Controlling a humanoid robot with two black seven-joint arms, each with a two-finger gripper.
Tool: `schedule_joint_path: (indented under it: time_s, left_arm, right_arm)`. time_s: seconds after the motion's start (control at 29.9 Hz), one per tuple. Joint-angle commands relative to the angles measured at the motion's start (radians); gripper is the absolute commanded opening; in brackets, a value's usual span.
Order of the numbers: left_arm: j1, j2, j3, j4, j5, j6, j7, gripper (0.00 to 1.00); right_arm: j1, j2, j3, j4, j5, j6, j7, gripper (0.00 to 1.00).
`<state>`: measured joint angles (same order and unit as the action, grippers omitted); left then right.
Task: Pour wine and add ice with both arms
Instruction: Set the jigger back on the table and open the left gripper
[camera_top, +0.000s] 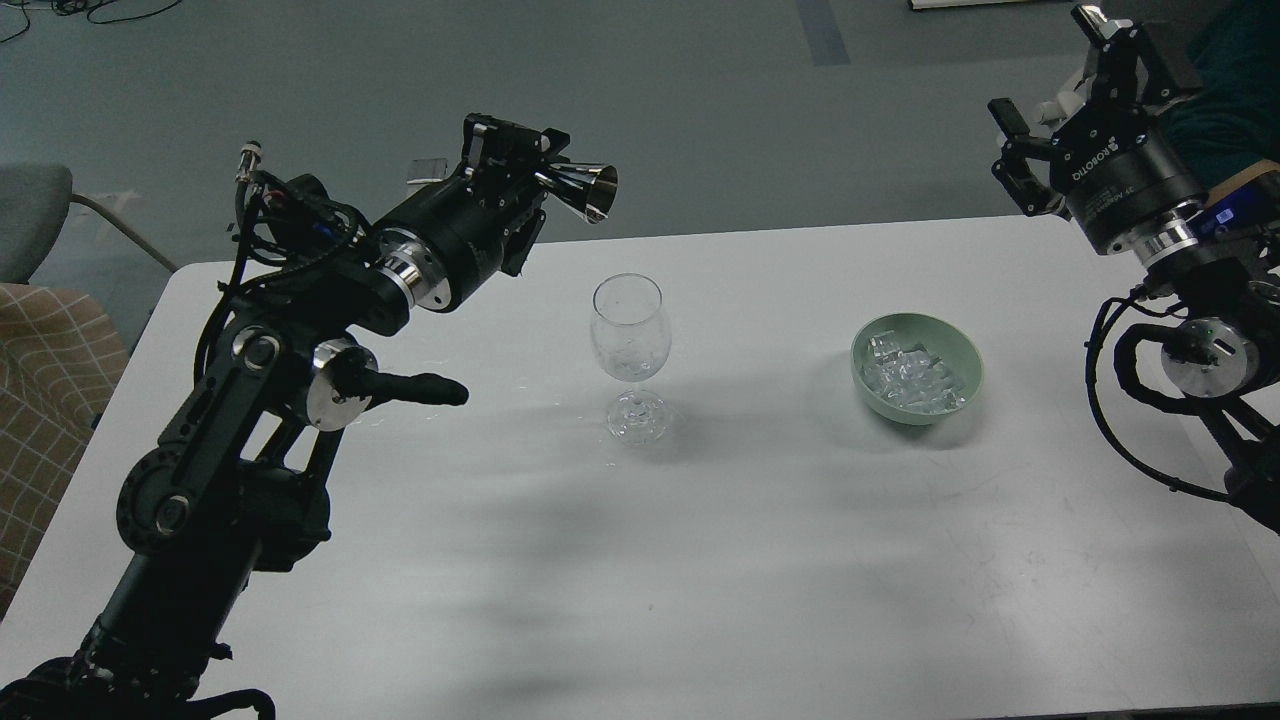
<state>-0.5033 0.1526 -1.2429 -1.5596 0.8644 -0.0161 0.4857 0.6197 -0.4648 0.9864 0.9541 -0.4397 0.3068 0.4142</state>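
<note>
A clear wine glass (629, 340) stands upright mid-table. My left gripper (525, 165) is shut on a shiny metal jigger (582, 190), held on its side up and left of the glass rim. No stream of wine shows. A pale green bowl (962, 352) right of the glass holds several clear ice cubes (908, 378). My right gripper (1062, 70) is open and empty, raised beyond the table's far right corner.
The white table (700, 560) has its far edge just behind the glass. A grey chair (30, 215) and a checked cushion (45, 400) stand at the left. Small drops lie on the table left of the glass.
</note>
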Motion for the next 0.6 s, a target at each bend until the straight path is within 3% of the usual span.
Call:
schedule_joint_path:
  time_s: [0.0, 0.17, 0.37, 0.57]
  left_arm:
    - [0.011, 0.002, -0.097, 0.001, -0.252, 0.071, 0.002, 0.00]
    - [0.121, -0.017, -0.268, 0.001, -0.479, 0.079, -0.015, 0.00]
    - [0.262, -0.153, -0.512, 0.006, -0.631, 0.068, -0.006, 0.00]
    - [0.379, -0.153, -0.543, 0.045, -0.654, -0.020, -0.013, 0.05]
  right_arm:
    - [0.000, 0.000, 0.000, 0.000, -0.001, 0.000, 0.000, 1.00]
    - [0.000, 0.005, 0.000, 0.000, 0.001, 0.000, 0.000, 1.00]
    - [0.000, 0.005, -0.002, 0.000, 0.001, 0.000, 0.000, 1.00]
    - [0.000, 0.008, -0.002, 0.000, -0.001, 0.000, 0.000, 1.00]
